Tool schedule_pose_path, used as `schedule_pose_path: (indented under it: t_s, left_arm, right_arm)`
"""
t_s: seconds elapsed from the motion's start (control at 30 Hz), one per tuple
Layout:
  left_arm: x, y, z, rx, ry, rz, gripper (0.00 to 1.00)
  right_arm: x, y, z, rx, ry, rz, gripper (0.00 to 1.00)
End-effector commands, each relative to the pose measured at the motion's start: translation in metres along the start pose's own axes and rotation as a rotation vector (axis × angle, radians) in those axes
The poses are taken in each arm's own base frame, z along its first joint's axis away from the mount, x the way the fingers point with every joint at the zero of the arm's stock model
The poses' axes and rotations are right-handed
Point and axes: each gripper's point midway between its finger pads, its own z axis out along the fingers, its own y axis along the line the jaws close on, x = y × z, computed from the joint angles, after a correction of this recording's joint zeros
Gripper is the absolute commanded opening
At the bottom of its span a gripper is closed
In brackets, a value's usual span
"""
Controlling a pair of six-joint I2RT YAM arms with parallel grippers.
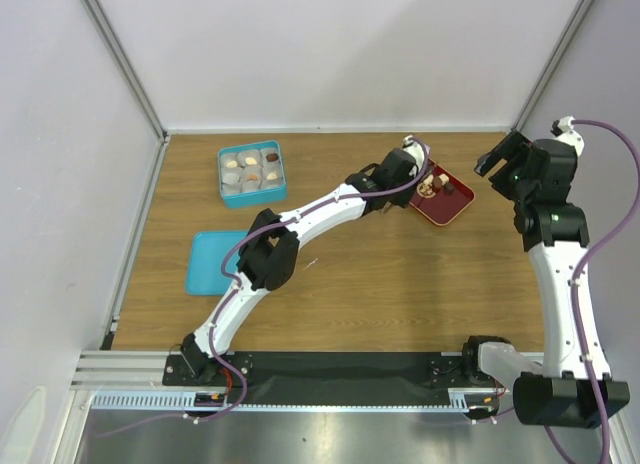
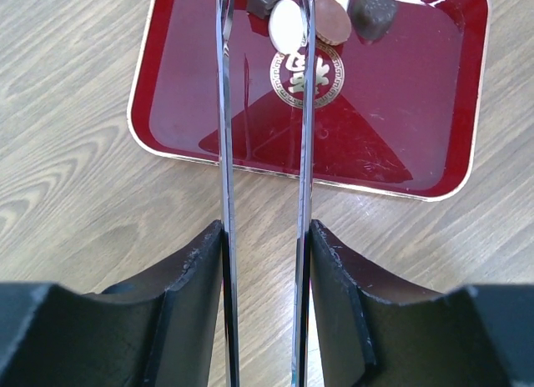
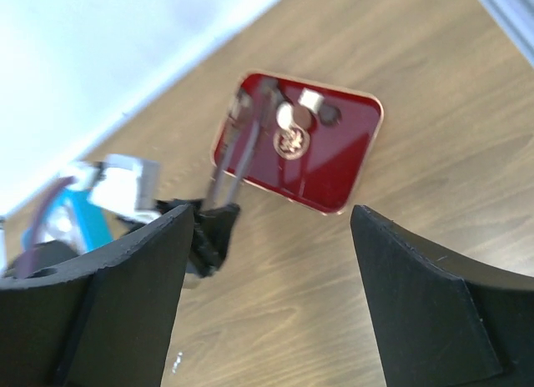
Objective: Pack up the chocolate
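The left gripper [image 2: 265, 262] grips long metal tongs [image 2: 224, 112] over the shiny red tray [image 2: 400, 137] — next, pinch the cream oval chocolate [image 2: 287, 26] gently — the right gripper [image 3: 269, 228] hangs open.

Left arm [image 1: 300, 219] is stretching diagonally forward and to the right, left gripper [image 2: 265, 233] pinching the two blades of the metal tongs [image 2: 226, 153] between its fingers, while right arm [image 1: 560, 284] is rising upright, right gripper [image 3: 269, 220] hovering high, jaws standing wide apart.
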Motion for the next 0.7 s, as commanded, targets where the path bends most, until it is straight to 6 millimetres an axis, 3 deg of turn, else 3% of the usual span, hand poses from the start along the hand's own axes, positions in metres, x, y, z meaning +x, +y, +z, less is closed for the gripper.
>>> schedule_pose_path:
  t_s: [0.0,0.33,0.67]
  left_arm:
    - [-0.001,-0.005,0.009,0.034,-0.029,0.011,0.48]
    - [0.019,-0.007,0.016,0.043,0.015,0.018,0.47]
    - [0.019,-0.001,0.011,0.019,0.011,0.016,0.47]
  right_arm:
    - [-0.022,0.012,-0.015,-0.058,-0.082,0.004,0.83]
    - [-0.022,0.014,-0.016,-0.072,-0.088,-0.002,0.84]
    - [-0.022,0.013,-0.022,-0.081,-0.101,0.001,0.84]
